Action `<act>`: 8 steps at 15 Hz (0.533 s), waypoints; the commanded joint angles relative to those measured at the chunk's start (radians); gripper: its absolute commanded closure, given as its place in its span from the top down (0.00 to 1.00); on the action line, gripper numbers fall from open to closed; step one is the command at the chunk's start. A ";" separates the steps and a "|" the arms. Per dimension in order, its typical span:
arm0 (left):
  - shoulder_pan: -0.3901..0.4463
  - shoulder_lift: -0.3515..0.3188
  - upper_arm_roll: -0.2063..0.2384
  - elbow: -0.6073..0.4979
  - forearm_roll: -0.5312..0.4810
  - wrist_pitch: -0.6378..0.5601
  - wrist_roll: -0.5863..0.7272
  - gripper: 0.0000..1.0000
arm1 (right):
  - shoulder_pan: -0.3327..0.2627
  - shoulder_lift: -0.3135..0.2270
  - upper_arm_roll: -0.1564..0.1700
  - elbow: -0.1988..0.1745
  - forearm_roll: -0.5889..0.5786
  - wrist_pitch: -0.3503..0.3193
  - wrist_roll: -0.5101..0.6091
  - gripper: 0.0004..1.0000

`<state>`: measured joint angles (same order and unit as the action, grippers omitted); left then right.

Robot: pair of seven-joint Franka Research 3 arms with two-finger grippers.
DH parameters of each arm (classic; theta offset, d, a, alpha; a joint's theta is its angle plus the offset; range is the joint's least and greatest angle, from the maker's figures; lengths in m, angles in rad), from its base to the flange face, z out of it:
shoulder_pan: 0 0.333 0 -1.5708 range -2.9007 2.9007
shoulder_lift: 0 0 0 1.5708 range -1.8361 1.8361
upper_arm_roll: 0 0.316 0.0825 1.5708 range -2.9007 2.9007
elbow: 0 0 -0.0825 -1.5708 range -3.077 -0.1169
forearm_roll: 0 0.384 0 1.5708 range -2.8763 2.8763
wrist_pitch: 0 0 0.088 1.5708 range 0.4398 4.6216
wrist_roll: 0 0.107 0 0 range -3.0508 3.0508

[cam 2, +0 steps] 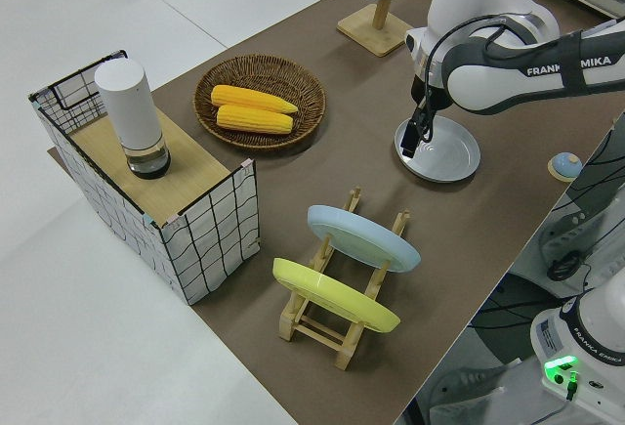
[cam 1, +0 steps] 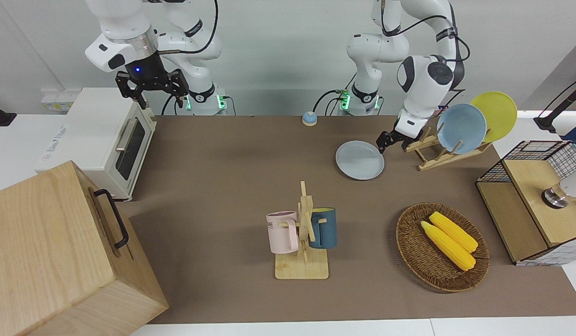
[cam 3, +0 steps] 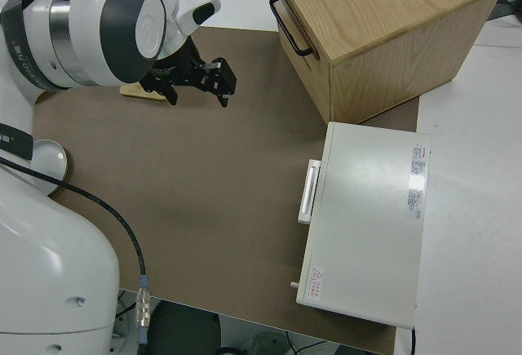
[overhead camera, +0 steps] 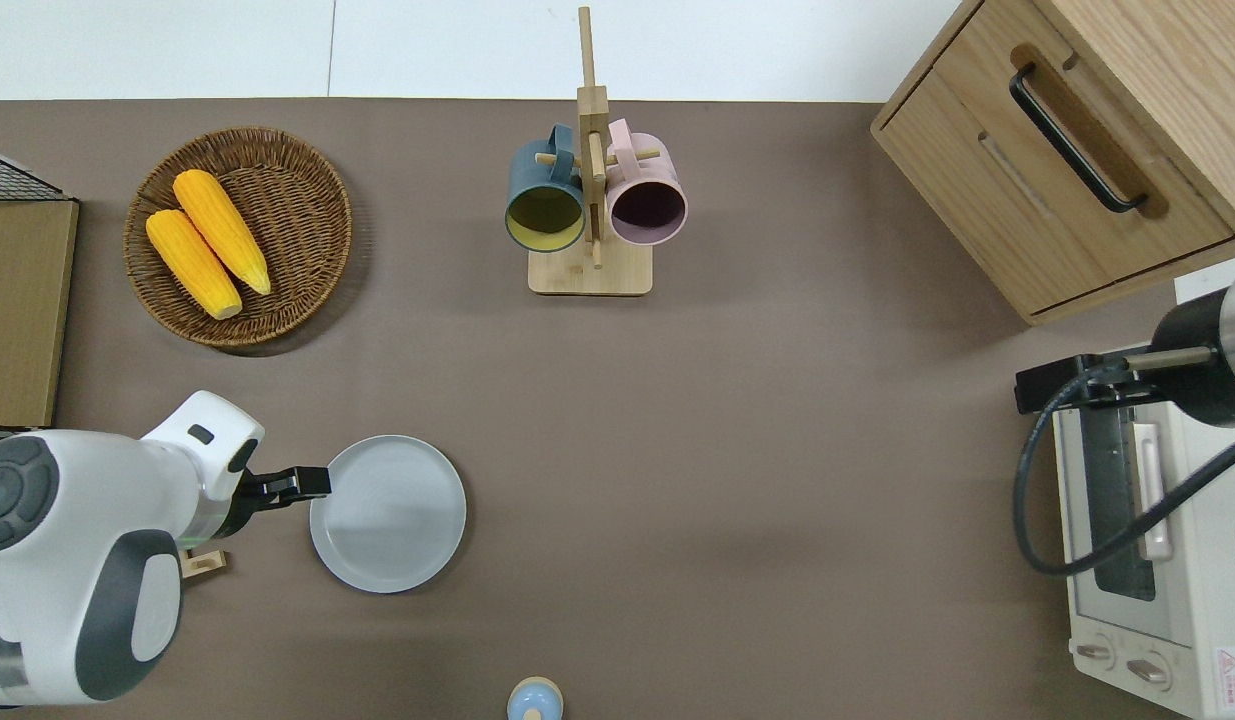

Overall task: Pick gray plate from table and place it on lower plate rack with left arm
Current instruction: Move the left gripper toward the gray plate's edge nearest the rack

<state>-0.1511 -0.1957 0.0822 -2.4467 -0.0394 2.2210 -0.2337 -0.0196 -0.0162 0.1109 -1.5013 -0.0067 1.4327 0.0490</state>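
Observation:
The gray plate lies flat on the brown table; it also shows in the overhead view and the left side view. My left gripper is low over the plate's rim on the side toward the rack, fingers apart, holding nothing. The lower plate rack stands beside the plate toward the left arm's end, with a light-blue plate and a yellow plate leaning in it. My right arm is parked, its gripper open.
A mug stand with two cups stands mid-table. A wicker basket holds two corn cobs. A wire crate stands at the left arm's end, a toaster oven and a wooden cabinet at the right arm's end.

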 commanded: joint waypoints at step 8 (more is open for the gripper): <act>-0.018 0.104 0.005 -0.101 0.003 0.180 -0.021 0.99 | -0.025 -0.002 0.018 0.007 0.019 -0.015 0.009 0.99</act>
<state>-0.1523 -0.1187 0.0811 -2.5285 -0.0394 2.3405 -0.2375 -0.0196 -0.0162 0.1109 -1.5013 -0.0067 1.4327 0.0490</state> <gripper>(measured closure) 0.004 0.009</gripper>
